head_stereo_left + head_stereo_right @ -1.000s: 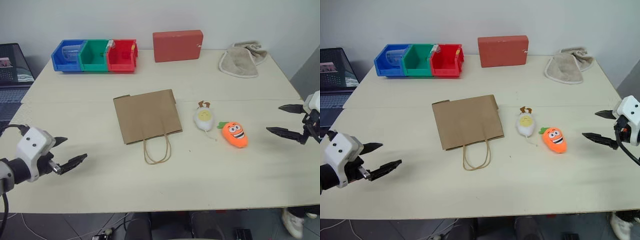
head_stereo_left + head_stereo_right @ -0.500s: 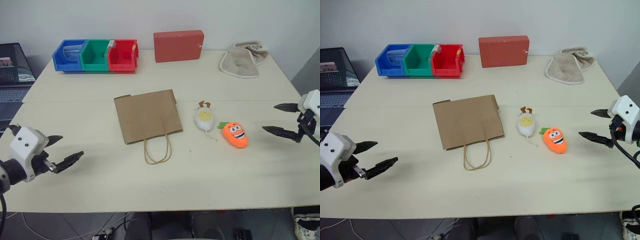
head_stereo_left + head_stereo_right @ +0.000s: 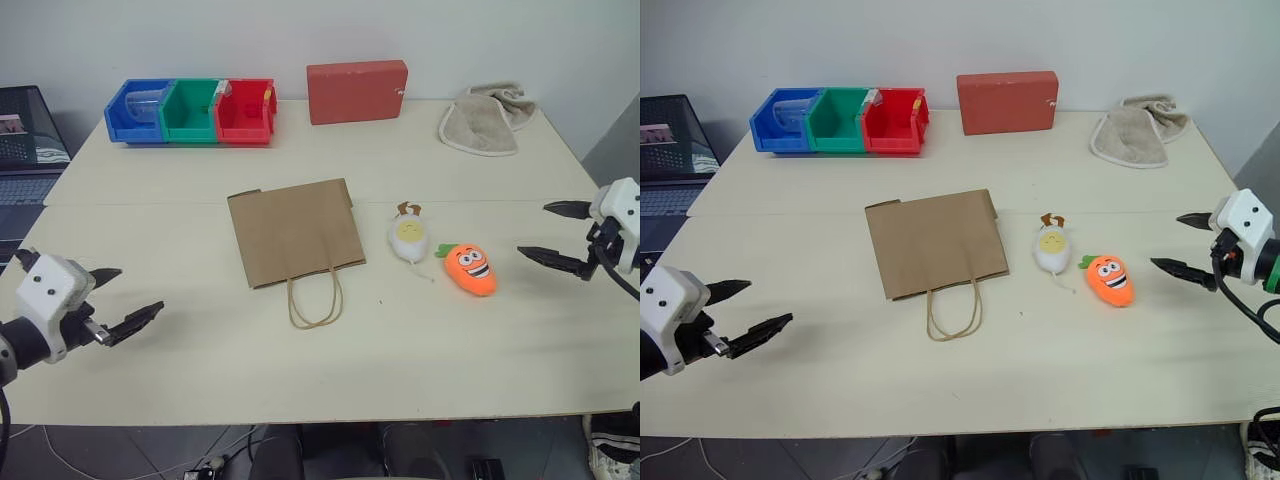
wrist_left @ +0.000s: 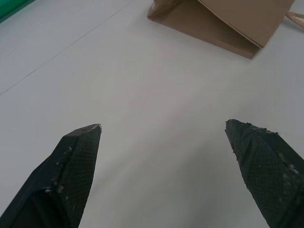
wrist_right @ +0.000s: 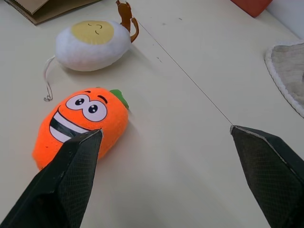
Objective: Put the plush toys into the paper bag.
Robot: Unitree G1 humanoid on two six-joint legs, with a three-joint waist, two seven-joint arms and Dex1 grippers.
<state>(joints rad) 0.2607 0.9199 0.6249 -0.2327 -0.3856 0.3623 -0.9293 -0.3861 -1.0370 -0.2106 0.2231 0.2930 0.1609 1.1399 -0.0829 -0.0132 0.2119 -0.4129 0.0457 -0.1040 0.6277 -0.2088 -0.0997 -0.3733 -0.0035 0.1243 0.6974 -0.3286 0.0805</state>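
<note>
The flat brown kraft paper bag (image 3: 294,232) is lying at the frame's centre on the pale bench (image 3: 200,180), the white egg plush (image 3: 408,238) and orange grinning carrot plush (image 3: 470,268) sitting right of it. The right wrist view is revealing the egg's brown loop. The left gripper (image 3: 113,301) and right gripper (image 3: 552,232) are hovering with fingers spread apart, empty.

Left claw (image 3: 128,300) is hovering low at the near left, fingers spread wide, gripping nothing, pointing forward and slightly down. Right claw (image 3: 556,236) is hanging at the far right edge, also spread wide and carrying nothing, aiming inward to the left with a slight downward tilt. Both wrists are sitting roughly level.
</note>
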